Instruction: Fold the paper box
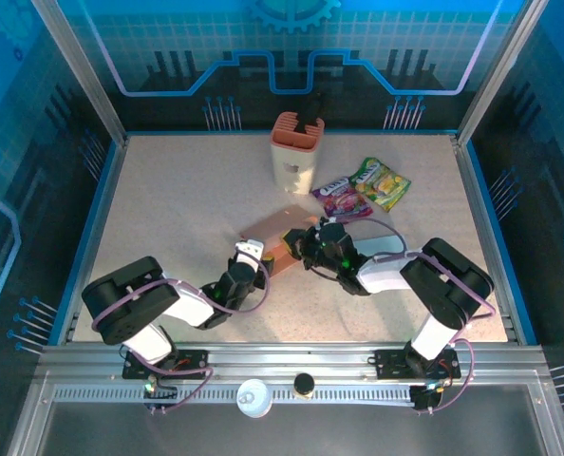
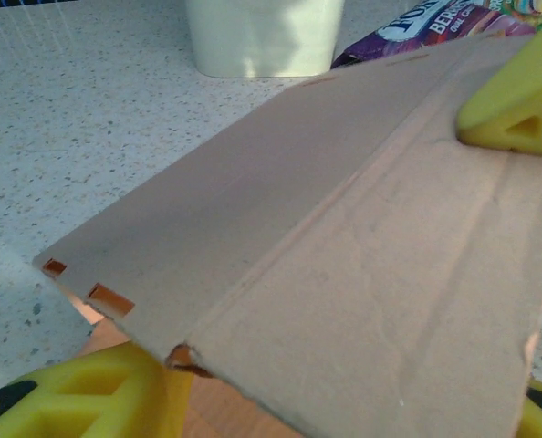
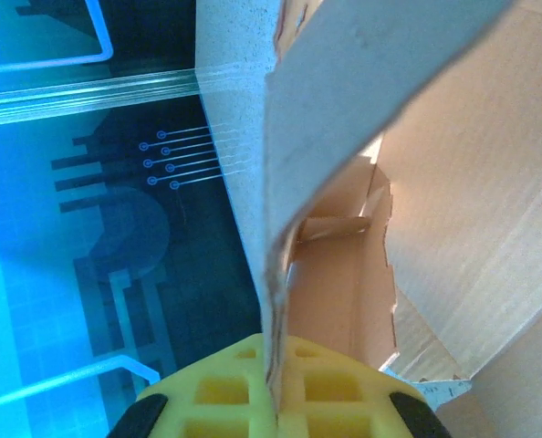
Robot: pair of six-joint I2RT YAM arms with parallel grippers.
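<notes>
the left claw (image 1: 259, 255) stands partly open, its yellow fingers (image 2: 98, 392) apart at the near edge of the box (image 1: 271, 231), pinching nothing. the right claw (image 1: 308, 243) is clamped tight on a raised wall of the box from the other side. the box lies in the middle of the table (image 1: 168, 209), between the two claws. beyond it stands a cream holder (image 1: 294, 152). to the holder's right lie a purple bag (image 1: 342, 199) and a green bag (image 1: 384, 183), apart from the box.
</notes>
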